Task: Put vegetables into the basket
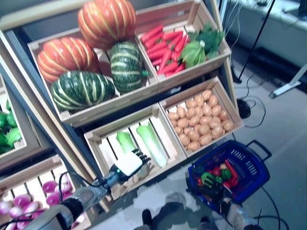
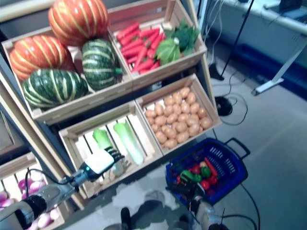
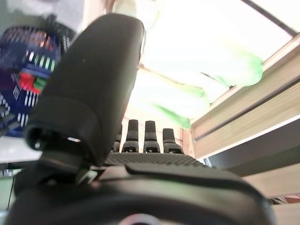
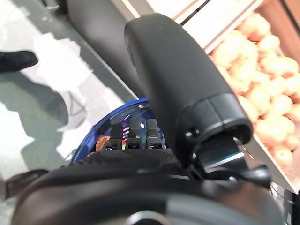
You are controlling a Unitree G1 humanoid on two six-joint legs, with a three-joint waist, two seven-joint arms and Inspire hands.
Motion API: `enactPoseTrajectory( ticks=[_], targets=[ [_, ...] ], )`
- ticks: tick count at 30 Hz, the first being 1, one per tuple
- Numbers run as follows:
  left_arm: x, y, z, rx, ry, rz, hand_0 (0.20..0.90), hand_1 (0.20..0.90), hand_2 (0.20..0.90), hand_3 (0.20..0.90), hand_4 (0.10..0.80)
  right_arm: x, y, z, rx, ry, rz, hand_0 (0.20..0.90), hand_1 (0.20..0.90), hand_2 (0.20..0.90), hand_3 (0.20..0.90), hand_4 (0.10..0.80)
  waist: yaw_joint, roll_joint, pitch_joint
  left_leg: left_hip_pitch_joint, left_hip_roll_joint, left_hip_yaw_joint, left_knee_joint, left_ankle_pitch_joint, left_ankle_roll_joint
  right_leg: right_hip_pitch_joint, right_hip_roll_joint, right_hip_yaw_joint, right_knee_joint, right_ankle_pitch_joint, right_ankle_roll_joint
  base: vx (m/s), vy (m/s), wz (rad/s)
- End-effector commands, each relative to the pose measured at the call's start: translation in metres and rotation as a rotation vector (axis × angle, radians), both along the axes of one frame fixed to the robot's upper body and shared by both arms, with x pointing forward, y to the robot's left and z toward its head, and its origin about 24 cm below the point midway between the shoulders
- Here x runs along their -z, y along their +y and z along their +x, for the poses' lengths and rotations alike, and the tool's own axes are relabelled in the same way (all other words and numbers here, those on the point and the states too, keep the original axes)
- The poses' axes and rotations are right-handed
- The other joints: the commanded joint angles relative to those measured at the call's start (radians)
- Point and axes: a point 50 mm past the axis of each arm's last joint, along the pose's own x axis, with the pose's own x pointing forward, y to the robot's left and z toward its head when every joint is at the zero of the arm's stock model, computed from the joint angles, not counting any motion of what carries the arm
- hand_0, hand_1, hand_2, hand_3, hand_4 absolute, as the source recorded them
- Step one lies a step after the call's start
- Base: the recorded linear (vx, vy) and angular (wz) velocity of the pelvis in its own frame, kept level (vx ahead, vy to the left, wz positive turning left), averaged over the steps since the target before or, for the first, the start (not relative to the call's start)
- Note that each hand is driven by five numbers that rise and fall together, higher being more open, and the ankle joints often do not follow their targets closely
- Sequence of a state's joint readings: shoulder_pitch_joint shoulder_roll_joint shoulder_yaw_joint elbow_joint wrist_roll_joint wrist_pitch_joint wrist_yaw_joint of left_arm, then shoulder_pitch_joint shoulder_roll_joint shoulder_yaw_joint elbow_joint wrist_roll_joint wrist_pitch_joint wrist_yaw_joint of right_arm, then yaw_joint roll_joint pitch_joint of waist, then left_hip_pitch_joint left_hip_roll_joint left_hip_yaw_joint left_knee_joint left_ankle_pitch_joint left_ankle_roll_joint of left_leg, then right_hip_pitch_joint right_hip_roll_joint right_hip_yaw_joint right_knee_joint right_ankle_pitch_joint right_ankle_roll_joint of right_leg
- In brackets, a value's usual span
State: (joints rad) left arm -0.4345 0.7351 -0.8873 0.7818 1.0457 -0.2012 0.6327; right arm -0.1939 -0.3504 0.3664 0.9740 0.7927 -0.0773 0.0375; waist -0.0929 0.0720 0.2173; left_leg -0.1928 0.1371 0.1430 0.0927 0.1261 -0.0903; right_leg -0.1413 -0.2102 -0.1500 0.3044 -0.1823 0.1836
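Observation:
Two pale green cabbages (image 1: pixel 152 140) lie in the lower left crate (image 1: pixel 98 140) of the wooden stand. My left hand (image 1: pixel 128 164) reaches into this crate with straight fingers, its tips just short of the cabbages (image 3: pixel 220 65), and holds nothing. In the left wrist view the hand (image 3: pixel 89 93) shows its thumb raised. The blue basket (image 1: pixel 252 167) hangs at the lower right and holds red and green vegetables. My right hand (image 1: pixel 211 188) is open at the basket's near rim. The blue rim (image 4: pixel 93 140) shows just past that hand's fingers (image 4: pixel 133 133).
The stand holds orange and green pumpkins (image 1: pixel 81 88), carrots (image 1: pixel 165 48) with leafy greens (image 1: pixel 201 45), and potatoes (image 1: pixel 201 122). Purple onions (image 1: pixel 24 201) and green peppers (image 1: pixel 7 127) lie at the left. A table leg (image 1: pixel 288 86) and cables stand on the floor to the right.

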Motion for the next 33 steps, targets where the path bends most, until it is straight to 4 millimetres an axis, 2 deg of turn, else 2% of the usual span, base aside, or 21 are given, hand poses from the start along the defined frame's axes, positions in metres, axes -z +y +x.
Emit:
enactPoseTrajectory(
  ticks=[1, 3, 6, 9, 12, 18, 19, 21, 23, 27, 30, 33],
  targets=[
    [-0.068, 0.024, 0.043, -0.068, -0.291, 0.0, 0.9, 0.9, 0.9, 0.9, 0.8, -0.04, 0.007, 0.044, -0.052, -0.222, 0.056, 0.9, 0.9, 0.9, 0.9, 0.8, -0.015, -0.043, 0.038, -0.089, 0.06, 0.008, 0.351, -0.252, -0.028, -0.148, -0.011, 0.047, 0.15, 0.019, -0.085, -0.132, 0.007, 0.07],
    [-0.079, 0.026, 0.049, -0.044, -0.324, 0.031, 0.9, 0.9, 0.9, 0.9, 0.8, -0.048, 0.005, 0.052, -0.051, -0.255, 0.061, 0.9, 0.9, 0.9, 0.9, 0.8, -0.016, -0.049, 0.054, -0.14, 0.072, 0.007, 0.414, -0.278, -0.028, -0.196, -0.017, 0.049, 0.222, -0.005, -0.087, -0.157, 0.003, 0.08],
    [-0.108, 0.033, 0.063, -0.025, -0.396, 0.076, 0.9, 0.9, 0.9, 0.9, 0.8, -0.067, 0.0, 0.068, -0.038, -0.322, 0.092, 0.9, 0.9, 0.9, 0.9, 0.8, -0.02, -0.059, 0.086, -0.241, 0.089, -0.002, 0.54, -0.332, -0.024, -0.302, -0.04, 0.059, 0.37, -0.051, -0.089, -0.163, 0.001, 0.12],
    [-0.138, 0.042, 0.076, -0.055, -0.461, 0.133, 0.9, 0.9, 0.9, 0.9, 0.8, -0.085, -0.007, 0.081, -0.004, -0.376, 0.133, 0.9, 0.9, 0.9, 0.9, 0.8, -0.019, -0.066, 0.107, -0.35, 0.108, -0.021, 0.687, -0.399, -0.021, -0.419, -0.069, 0.069, 0.52, -0.101, -0.09, -0.16, -0.022, 0.14],
    [-0.157, 0.049, 0.083, -0.08, -0.488, 0.182, 0.9, 0.9, 0.9, 0.9, 0.8, -0.102, -0.016, 0.092, 0.023, -0.43, 0.114, 0.9, 0.9, 0.9, 0.9, 0.8, -0.018, -0.068, 0.12, -0.439, 0.119, -0.049, 0.789, -0.438, -0.025, -0.509, -0.08, 0.075, 0.618, -0.134, -0.09, -0.105, -0.027, 0.1],
    [-0.186, 0.056, 0.087, -0.072, -0.559, 0.233, 0.9, 0.9, 0.9, 0.9, 0.8, -0.121, -0.029, 0.101, 0.046, -0.485, 0.106, 0.9, 0.9, 0.9, 0.9, 0.8, -0.018, -0.068, 0.133, -0.562, 0.124, -0.088, 0.924, -0.479, -0.033, -0.63, -0.086, 0.093, 0.745, -0.173, -0.087, -0.074, -0.007, -0.01],
    [-0.189, 0.057, 0.087, -0.065, -0.571, 0.238, 0.9, 0.9, 0.9, 0.9, 0.8, -0.122, -0.03, 0.1, 0.044, -0.486, 0.105, 0.9, 0.9, 0.9, 0.9, 0.8, -0.019, -0.069, 0.135, -0.571, 0.124, -0.095, 0.967, -0.521, -0.038, -0.639, -0.086, 0.099, 0.783, -0.209, -0.079, 0.0, 0.0, 0.0],
    [-0.195, 0.059, 0.087, -0.077, -0.589, 0.229, 0.9, 0.9, 0.9, 0.9, 0.8, -0.123, -0.03, 0.1, 0.046, -0.482, 0.106, 0.9, 0.9, 0.9, 0.9, 0.8, -0.021, -0.07, 0.134, -0.593, 0.12, -0.099, 0.998, -0.536, -0.039, -0.659, -0.083, 0.104, 0.808, -0.219, -0.078, 0.024, 0.007, 0.0],
    [-0.201, 0.061, 0.087, -0.103, -0.573, 0.207, 0.9, 0.9, 0.9, 0.9, 0.8, -0.12, -0.035, 0.096, 0.056, -0.475, 0.111, 0.9, 0.9, 0.9, 0.9, 0.8, -0.023, -0.069, 0.132, -0.621, 0.12, -0.104, 1.028, -0.547, -0.038, -0.687, -0.08, 0.108, 0.845, -0.232, -0.077, -0.001, 0.033, 0.03],
    [-0.208, 0.071, 0.088, -0.181, -0.517, 0.273, 0.9, 0.9, 0.9, 0.9, 0.8, -0.122, -0.043, 0.093, 0.057, -0.48, 0.114, 0.9, 0.9, 0.9, 0.9, 0.8, -0.03, -0.071, 0.139, -0.684, 0.124, -0.119, 1.096, -0.565, -0.039, -0.747, -0.077, 0.115, 0.914, -0.25, -0.071, 0.004, 0.009, -0.03],
    [-0.215, 0.076, 0.089, -0.2, -0.495, 0.301, 0.9, 0.9, 0.9, 0.9, 0.8, -0.13, -0.046, 0.096, 0.053, -0.488, 0.108, 0.9, 0.9, 0.9, 0.9, 0.8, -0.035, -0.074, 0.144, -0.739, 0.133, -0.128, 1.144, -0.574, -0.038, -0.802, -0.077, 0.118, 0.97, -0.261, -0.069, 0.001, 0.002, -0.02],
    [-0.229, 0.074, 0.09, -0.191, -0.517, 0.323, 0.9, 0.9, 0.9, 0.9, 0.8, -0.142, -0.048, 0.099, 0.066, -0.516, 0.119, 0.9, 0.9, 0.9, 0.9, 0.8, -0.036, -0.078, 0.151, -0.818, 0.145, -0.145, 1.204, -0.579, -0.038, -0.878, -0.081, 0.124, 1.034, -0.268, -0.068, 0.0, 0.0, 0.0]
  ],
)
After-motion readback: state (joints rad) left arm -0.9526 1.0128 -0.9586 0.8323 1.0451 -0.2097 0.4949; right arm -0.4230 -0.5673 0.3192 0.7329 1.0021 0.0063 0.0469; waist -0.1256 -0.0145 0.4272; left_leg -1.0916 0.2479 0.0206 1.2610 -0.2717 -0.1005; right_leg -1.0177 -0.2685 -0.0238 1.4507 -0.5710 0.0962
